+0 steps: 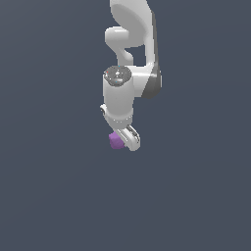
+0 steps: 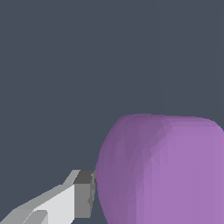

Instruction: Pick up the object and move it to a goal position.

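Note:
The object (image 1: 115, 141) is a small purple block with soft edges, sitting at the tips of my gripper (image 1: 122, 142) below the white arm. In the wrist view the object (image 2: 162, 170) fills much of the picture. One grey finger pad (image 2: 84, 194) presses against its side. The other finger is outside that picture. The gripper is shut on the object. No goal marker shows in either view.
A flat, uniform dark grey surface (image 1: 49, 196) lies all around. The white arm links (image 1: 130, 29) rise behind and above the gripper. No other objects are in view.

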Motion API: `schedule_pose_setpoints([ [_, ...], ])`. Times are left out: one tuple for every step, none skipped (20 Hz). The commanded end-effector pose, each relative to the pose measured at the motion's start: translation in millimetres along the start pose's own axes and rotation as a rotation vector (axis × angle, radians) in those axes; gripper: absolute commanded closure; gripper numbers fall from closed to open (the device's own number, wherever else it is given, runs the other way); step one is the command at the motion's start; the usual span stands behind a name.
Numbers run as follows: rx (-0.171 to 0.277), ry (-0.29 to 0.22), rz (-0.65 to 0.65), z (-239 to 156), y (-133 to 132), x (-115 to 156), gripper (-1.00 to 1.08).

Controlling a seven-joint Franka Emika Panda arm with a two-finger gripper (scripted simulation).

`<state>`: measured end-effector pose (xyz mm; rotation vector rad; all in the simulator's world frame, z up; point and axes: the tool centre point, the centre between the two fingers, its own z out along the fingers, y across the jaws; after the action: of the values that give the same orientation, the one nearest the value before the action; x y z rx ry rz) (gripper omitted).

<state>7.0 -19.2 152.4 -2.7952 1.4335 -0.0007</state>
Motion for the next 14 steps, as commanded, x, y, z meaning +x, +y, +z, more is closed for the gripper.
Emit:
schedule_pose_setpoints([
  [0.000, 0.000, 0.000, -20.2, 1.8, 19.0, 1.08],
  [0.000, 0.000, 0.000, -28.2, 2.3, 26.8, 1.08],
  [0.000, 0.000, 0.000, -36.3, 2.9, 34.6, 1.08],
  [0.000, 0.000, 0.000, -44.4, 3.4, 42.4, 1.08],
  [0.000, 0.000, 0.000, -52.2, 3.9, 50.0, 1.08],
  [0.000, 0.000, 0.000, -59.6, 4.4, 57.2, 1.08],
  [-0.001, 0.000, -0.001, -66.6, 4.5, 63.9, 1.08],
  [-0.001, 0.000, -0.001, -73.4, 4.9, 70.6, 1.08],
  [-0.001, 0.000, -0.001, -80.0, 5.2, 77.0, 1.08],
  [-0.001, 0.000, -0.001, -86.3, 5.5, 83.2, 1.08],
  [-0.001, 0.000, -0.001, -92.3, 5.8, 89.2, 1.08],
  [-0.001, 0.000, -0.001, -98.1, 5.8, 94.7, 1.08],
  [-0.001, 0.000, -0.001, -103.7, 6.1, 100.3, 1.08],
  [-0.001, 0.000, -0.001, -109.2, 6.3, 105.7, 1.08],
])
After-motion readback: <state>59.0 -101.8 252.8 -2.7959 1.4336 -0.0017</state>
